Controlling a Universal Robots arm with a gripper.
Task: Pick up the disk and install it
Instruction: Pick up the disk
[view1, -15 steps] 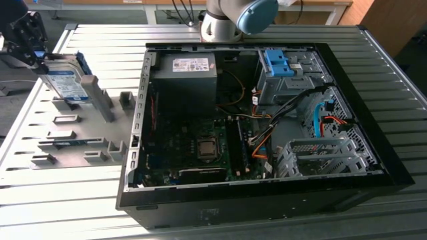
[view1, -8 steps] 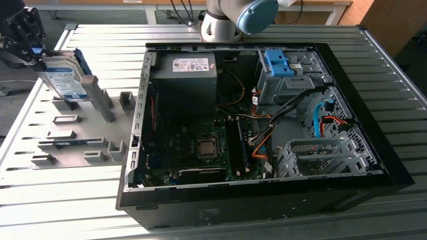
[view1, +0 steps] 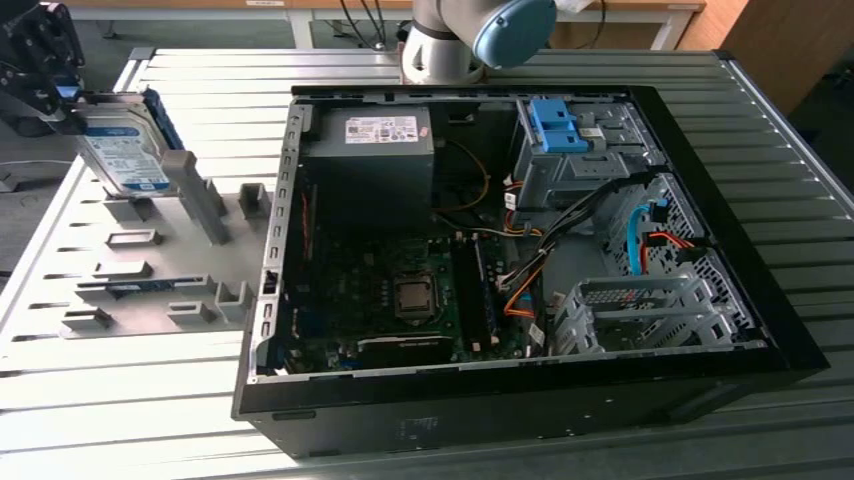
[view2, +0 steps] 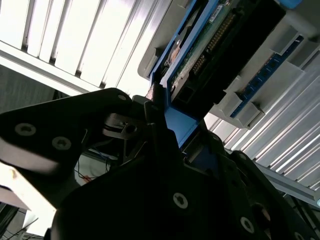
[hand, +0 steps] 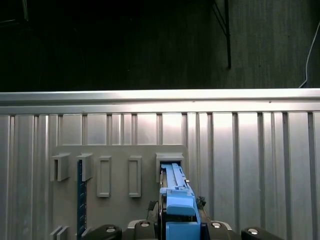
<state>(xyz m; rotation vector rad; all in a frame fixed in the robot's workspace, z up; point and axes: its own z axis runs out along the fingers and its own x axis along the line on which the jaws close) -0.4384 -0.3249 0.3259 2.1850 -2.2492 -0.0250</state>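
Gripping the disk (view1: 134, 165) by its blue edge, my tool (view1: 70, 100) is clamped tight on it at the exterior view's left, at the grey rack (view1: 160, 265). The disk hangs below, long axis near upright, and the open computer case (view1: 534, 420) lies to its right.

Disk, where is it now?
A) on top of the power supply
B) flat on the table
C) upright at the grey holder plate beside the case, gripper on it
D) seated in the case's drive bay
C: in the exterior view the disk stands on edge at the grey holder plate, to the exterior view's left of the open computer case, with the gripper closed on its top edge.
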